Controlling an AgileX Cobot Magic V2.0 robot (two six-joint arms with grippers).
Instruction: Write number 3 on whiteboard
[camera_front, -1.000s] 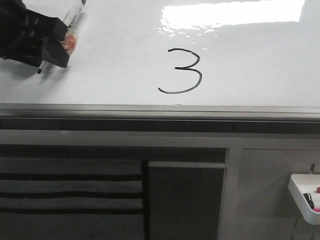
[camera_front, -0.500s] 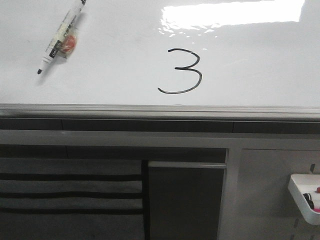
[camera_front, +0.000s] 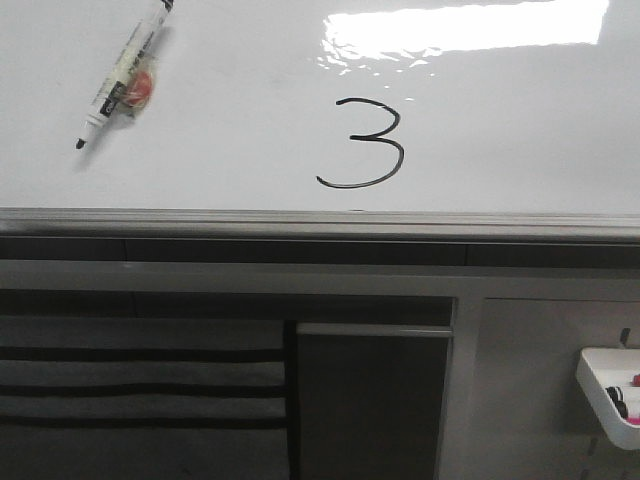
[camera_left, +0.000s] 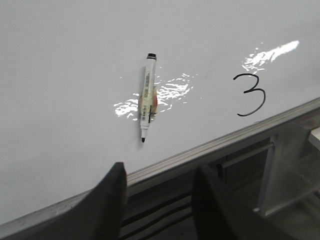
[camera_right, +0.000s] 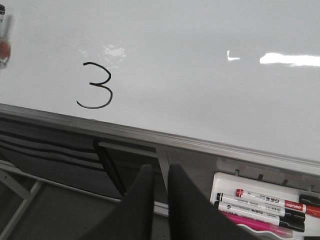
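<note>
The whiteboard (camera_front: 520, 130) lies flat, glossy white, with a grey metal edge strip (camera_front: 320, 222) at its front. The number 3 (camera_front: 362, 143) is drawn on it in thin black line; it also shows in the left wrist view (camera_left: 250, 95) and the right wrist view (camera_right: 96, 86). A white marker (camera_front: 125, 70) with its black tip bared lies on the board at the far left, an orange patch beside its barrel. My left gripper (camera_left: 160, 172) is open and empty, off the board's front edge, apart from the marker (camera_left: 148, 95). My right gripper (camera_right: 160, 170) is shut and empty, below the edge strip.
A white tray (camera_right: 220, 182) with several markers hangs on the cabinet front at the right, also in the front view (camera_front: 600, 385). Grey cabinet panels and dark slots (camera_front: 140, 390) sit under the board. A bright light glare (camera_front: 460, 25) lies on the far part of the board.
Earlier my left gripper stood around the marker at the board's far left. It has let go and drawn back out of the front view; the marker stays lying there.
</note>
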